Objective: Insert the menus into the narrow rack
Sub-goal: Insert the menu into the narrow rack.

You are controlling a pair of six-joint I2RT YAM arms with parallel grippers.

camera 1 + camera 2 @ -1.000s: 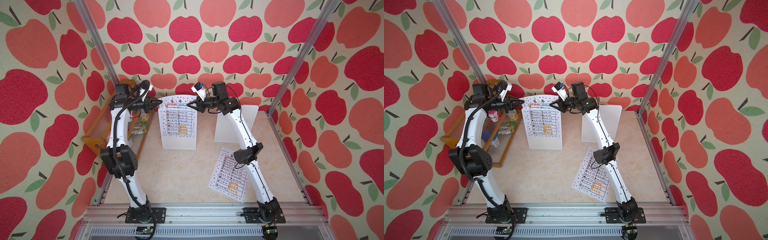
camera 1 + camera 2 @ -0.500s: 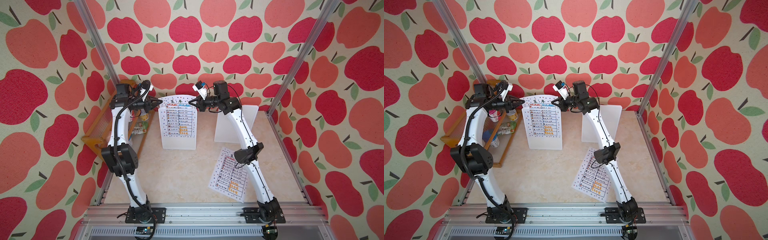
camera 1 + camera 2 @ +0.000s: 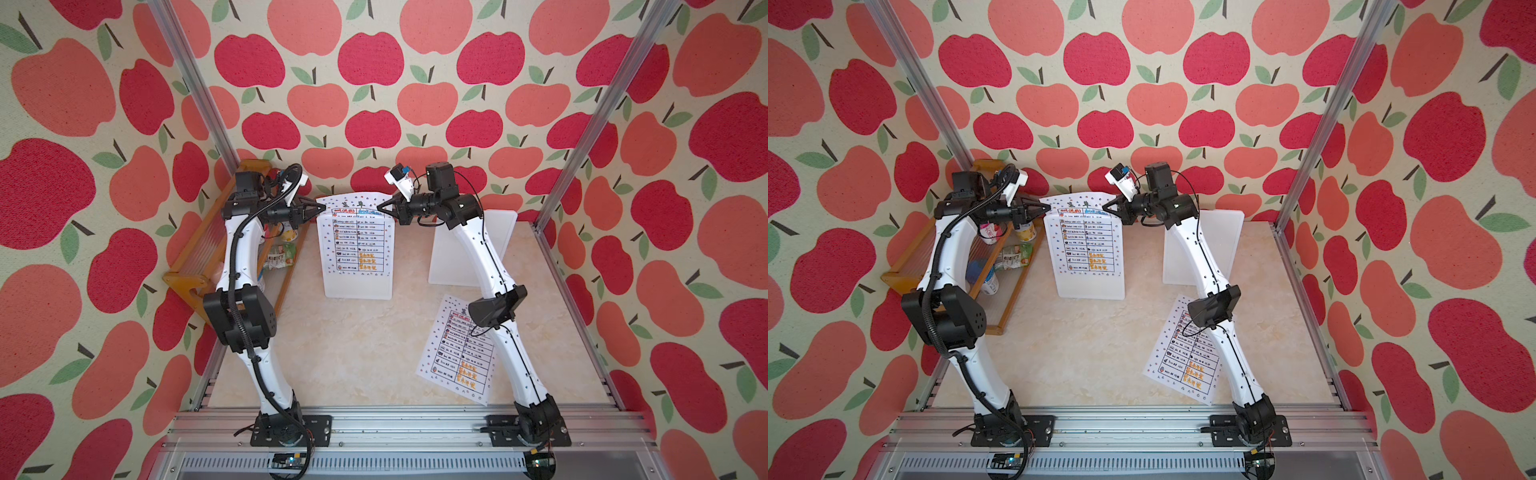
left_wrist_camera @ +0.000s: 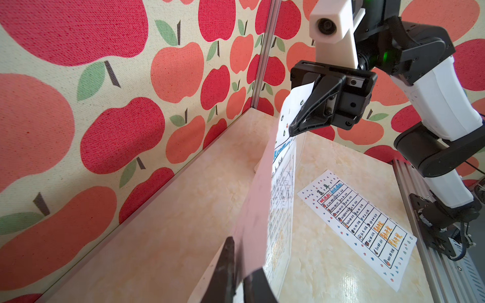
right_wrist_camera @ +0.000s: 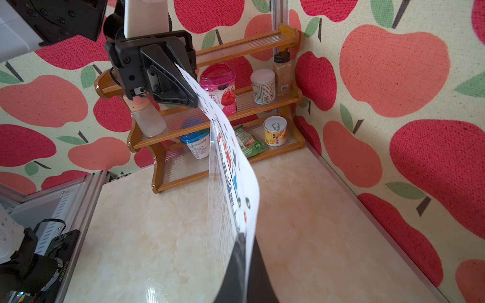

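Left gripper (image 3: 321,206) and right gripper (image 3: 379,206) were each clamped tight on a top corner of the white paper menu (image 3: 359,245). It stood upright, lower part down in the clear plastic rack (image 3: 357,289). The second identical menu (image 3: 453,357) lay flat on the beige marble table (image 3: 353,353).

I stood in what was plainly a robot test booth in a lab. Apple-print cloth walls (image 3: 374,62) hung on bare aluminium posts (image 3: 196,83). White robot arms (image 3: 245,249) were bolted to an aluminium rail (image 3: 415,428) edging a marble-look surface (image 3: 353,353). A small wooden shelf (image 5: 157,170) of groceries stood just behind the left hand (image 3: 323,206).
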